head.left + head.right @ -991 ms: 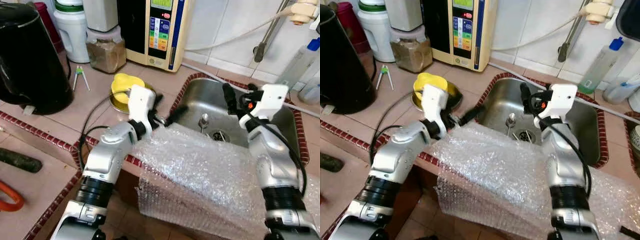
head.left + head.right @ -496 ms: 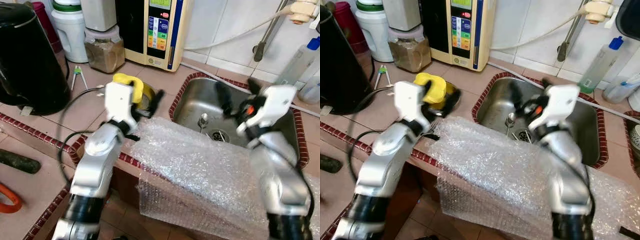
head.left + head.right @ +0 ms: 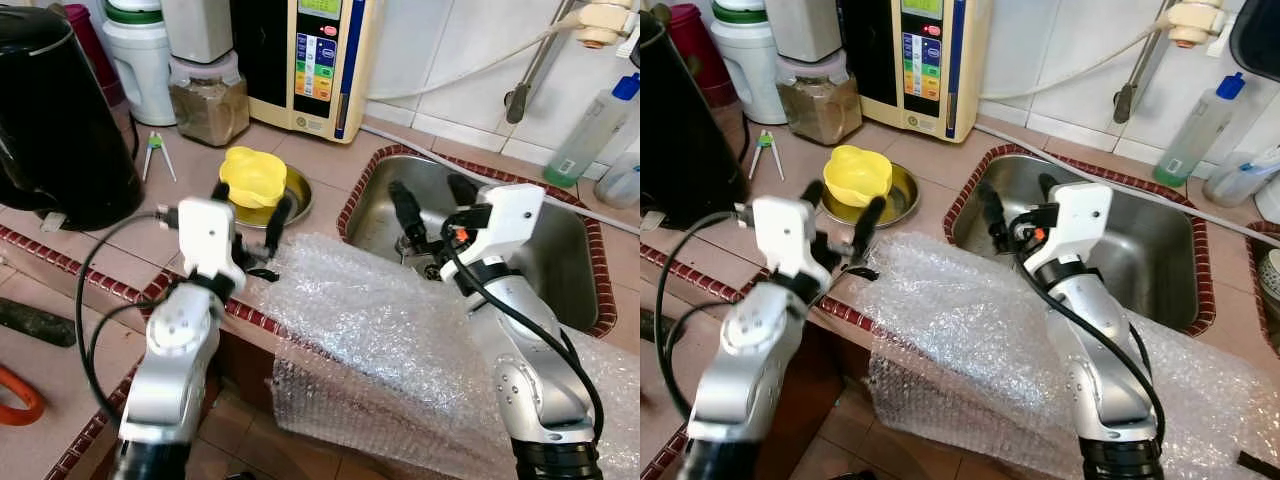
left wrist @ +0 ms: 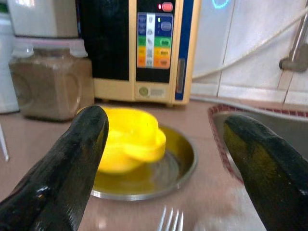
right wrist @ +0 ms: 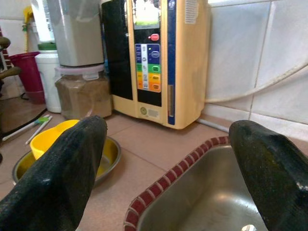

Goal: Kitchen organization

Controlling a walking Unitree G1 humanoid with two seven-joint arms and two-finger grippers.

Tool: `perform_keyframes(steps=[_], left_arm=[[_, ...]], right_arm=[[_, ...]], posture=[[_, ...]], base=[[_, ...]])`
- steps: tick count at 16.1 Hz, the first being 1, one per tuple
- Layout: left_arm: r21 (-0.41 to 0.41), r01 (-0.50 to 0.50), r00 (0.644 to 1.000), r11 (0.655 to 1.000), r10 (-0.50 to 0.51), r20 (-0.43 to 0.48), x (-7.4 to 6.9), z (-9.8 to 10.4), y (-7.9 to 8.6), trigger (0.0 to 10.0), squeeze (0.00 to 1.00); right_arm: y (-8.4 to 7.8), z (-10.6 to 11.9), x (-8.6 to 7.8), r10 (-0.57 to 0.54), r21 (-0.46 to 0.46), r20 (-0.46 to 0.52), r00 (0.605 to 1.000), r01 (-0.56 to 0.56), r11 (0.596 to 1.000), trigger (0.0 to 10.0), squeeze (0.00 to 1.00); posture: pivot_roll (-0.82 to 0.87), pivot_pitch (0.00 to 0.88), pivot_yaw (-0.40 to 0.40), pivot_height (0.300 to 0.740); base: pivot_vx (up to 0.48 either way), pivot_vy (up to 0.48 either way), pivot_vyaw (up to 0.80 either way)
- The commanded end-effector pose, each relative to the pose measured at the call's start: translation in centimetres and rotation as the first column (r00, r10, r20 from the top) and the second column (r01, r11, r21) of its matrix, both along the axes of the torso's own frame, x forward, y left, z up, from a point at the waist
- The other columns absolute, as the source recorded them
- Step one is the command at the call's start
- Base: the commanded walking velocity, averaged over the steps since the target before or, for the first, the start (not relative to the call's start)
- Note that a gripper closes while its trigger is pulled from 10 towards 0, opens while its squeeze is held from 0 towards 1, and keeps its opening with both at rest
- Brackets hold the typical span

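A yellow bowl [image 3: 250,172] rests in a shallow metal dish [image 3: 297,196] on the tiled counter left of the steel sink [image 3: 565,265]. A sheet of bubble wrap [image 3: 400,330] drapes over the counter's front edge and the sink's near rim. My left gripper [image 3: 254,197] hovers open just in front of the yellow bowl [image 4: 137,139], fingers either side of it, holding nothing. Fork tines [image 4: 171,222] lie close below it. My right gripper [image 3: 431,193] is open above the sink's left part, near the drain, empty. The sink's brick-trimmed rim [image 5: 159,190] lies between its fingers.
A black kettle [image 3: 55,110] stands at the far left. A brown-powder jar [image 3: 208,100] and a cream water unit [image 3: 312,60] line the back wall. Small tongs [image 3: 156,150] lie on the tiles. A soap bottle [image 3: 592,122] stands behind the sink.
My left gripper has swung left from the sink's corner to the yellow bowl. My right gripper has moved left over the sink. Both stay open.
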State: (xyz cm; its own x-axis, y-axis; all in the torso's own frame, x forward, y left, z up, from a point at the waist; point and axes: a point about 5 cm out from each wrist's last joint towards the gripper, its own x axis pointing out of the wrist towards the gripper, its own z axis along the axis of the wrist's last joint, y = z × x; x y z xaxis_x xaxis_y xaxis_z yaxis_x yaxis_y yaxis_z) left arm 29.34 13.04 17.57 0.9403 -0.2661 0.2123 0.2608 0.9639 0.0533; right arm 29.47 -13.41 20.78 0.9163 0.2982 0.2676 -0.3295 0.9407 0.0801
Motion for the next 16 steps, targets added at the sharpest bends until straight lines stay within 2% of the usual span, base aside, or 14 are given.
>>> perform_keyframes(steps=[1,3,4,6,7,8,9,11,13,15,16], left_arm=[[0.016,0.004,1.000,1.000,-0.004,0.023,-0.5,0.4,-0.1,10.0,1.00],[0.030,-0.011,1.000,0.999,0.010,0.021,-0.7,0.3,0.1,10.0,1.00],[0.046,-0.028,0.999,0.999,0.027,0.018,-0.9,0.2,0.5,10.0,0.00],[0.061,-0.043,0.999,0.997,0.041,0.024,-1.0,0.2,0.7,10.0,0.00],[0.069,-0.050,0.998,0.996,0.049,0.025,-1.0,0.2,0.8,10.0,0.00],[0.086,-0.066,0.998,0.994,0.064,0.027,-1.0,0.2,0.9,10.0,0.00],[0.099,-0.049,0.999,0.994,0.049,0.004,-1.1,-0.1,1.0,10.0,0.00],[0.062,0.028,0.994,0.998,-0.022,-0.105,-1.1,-1.0,0.6,10.0,0.00],[0.025,0.042,0.983,0.999,-0.037,-0.182,-0.6,-1.3,0.4,10.0,0.00],[0.045,0.074,0.975,0.996,-0.063,-0.212,-0.6,-1.4,0.1,10.0,0.00],[0.068,0.095,0.960,0.993,-0.074,-0.270,-0.7,-1.8,0.0,10.0,0.00]], right_arm=[[0.3,0.5,-0.2,0.027,0.009,0.006,1.000,-0.027,1.000,10.0,1.00],[0.6,0.3,-0.3,0.042,0.012,-0.003,0.999,-0.042,0.999,10.0,1.00],[1.1,0.0,-0.3,0.055,0.011,-0.013,0.998,-0.055,0.998,10.0,1.00],[1.5,-0.2,-0.4,0.064,0.011,-0.021,0.998,-0.064,0.998,10.0,1.00],[1.6,-0.3,-0.4,0.065,0.013,-0.024,0.998,-0.065,0.998,10.0,0.87],[1.7,-0.4,-0.4,0.067,0.014,-0.028,0.997,-0.066,0.998,10.0,0.80],[1.8,-0.5,-0.4,0.068,0.015,-0.032,0.997,-0.068,0.998,10.0,0.80],[1.9,-0.7,-0.4,0.070,0.013,-0.041,0.997,-0.069,0.998,10.0,0.80],[2.0,-0.7,-0.3,0.070,0.009,-0.042,0.997,-0.069,0.998,10.0,0.80],[2.1,-0.7,-0.2,0.068,0.005,-0.042,0.997,-0.068,0.998,10.0,0.80],[2.1,-0.8,-0.1,0.066,0.000,-0.044,0.997,-0.066,0.998,10.0,0.80]], posture=[[0.04,0.077,-0.049,0.740],[0.05,0.078,-0.048,0.740],[0.05,0.076,-0.048,0.740],[0.06,0.074,-0.046,0.740],[0.06,0.073,-0.046,0.740],[0.05,0.073,-0.045,0.740],[0.06,0.072,-0.046,0.740],[0.06,0.072,-0.049,0.740],[0.06,0.074,-0.049,0.740],[0.06,0.074,-0.049,0.740],[0.05,0.078,-0.048,0.740]], base=[[0.000,0.000,0.00],[0.000,0.000,0.00],[0.000,0.000,0.00],[0.000,0.000,0.00],[0.000,0.000,0.00],[0.000,0.000,0.00],[0.000,0.000,0.00],[0.000,0.000,0.00],[0.000,0.000,0.00],[0.000,0.000,0.00],[0.000,0.000,0.00]])
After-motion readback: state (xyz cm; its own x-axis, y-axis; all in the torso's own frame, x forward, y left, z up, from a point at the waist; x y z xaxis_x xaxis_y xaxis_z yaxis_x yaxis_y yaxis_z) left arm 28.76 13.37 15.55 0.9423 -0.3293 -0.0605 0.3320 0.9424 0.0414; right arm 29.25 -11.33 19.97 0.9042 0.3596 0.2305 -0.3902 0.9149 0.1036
